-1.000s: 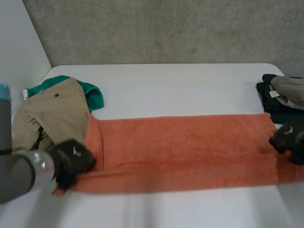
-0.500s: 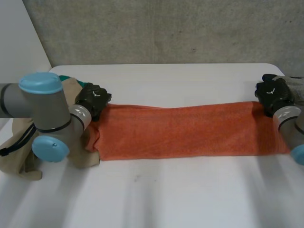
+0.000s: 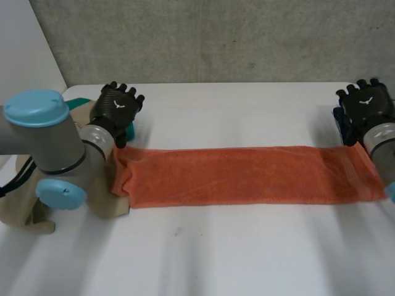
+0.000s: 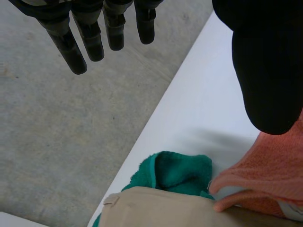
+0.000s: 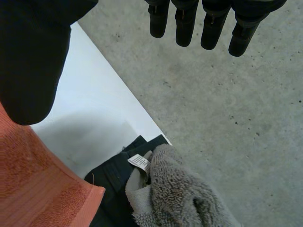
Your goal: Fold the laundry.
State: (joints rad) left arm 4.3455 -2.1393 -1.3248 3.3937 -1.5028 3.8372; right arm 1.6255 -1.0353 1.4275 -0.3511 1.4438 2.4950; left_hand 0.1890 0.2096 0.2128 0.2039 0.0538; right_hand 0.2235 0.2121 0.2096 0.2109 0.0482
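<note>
An orange towel [image 3: 247, 176] lies across the table as a long strip, folded in half lengthwise. My left hand [image 3: 117, 108] hovers just beyond the strip's far left corner, open, fingers [image 4: 80, 45] straight and spread, holding nothing. The towel's left end [image 4: 270, 179] lies below its thumb. My right hand [image 3: 365, 105] hovers beyond the far right corner, open too, fingers [image 5: 203, 23] straight and empty. The towel's right corner [image 5: 38, 184] lies under its thumb.
Beige trousers [image 3: 18, 209] [image 4: 156, 208] and a green cloth [image 3: 131, 131] [image 4: 182, 172] lie at the towel's left end, the trousers partly under my left arm. A grey towel [image 5: 184, 198] on black garments [image 5: 113, 182] sits at the table's right edge. Concrete floor lies past the far edge.
Both hands carried the towel's near edge over to the far edge, halving it lengthwise. They then let go, opened and rose beyond the far corners.
</note>
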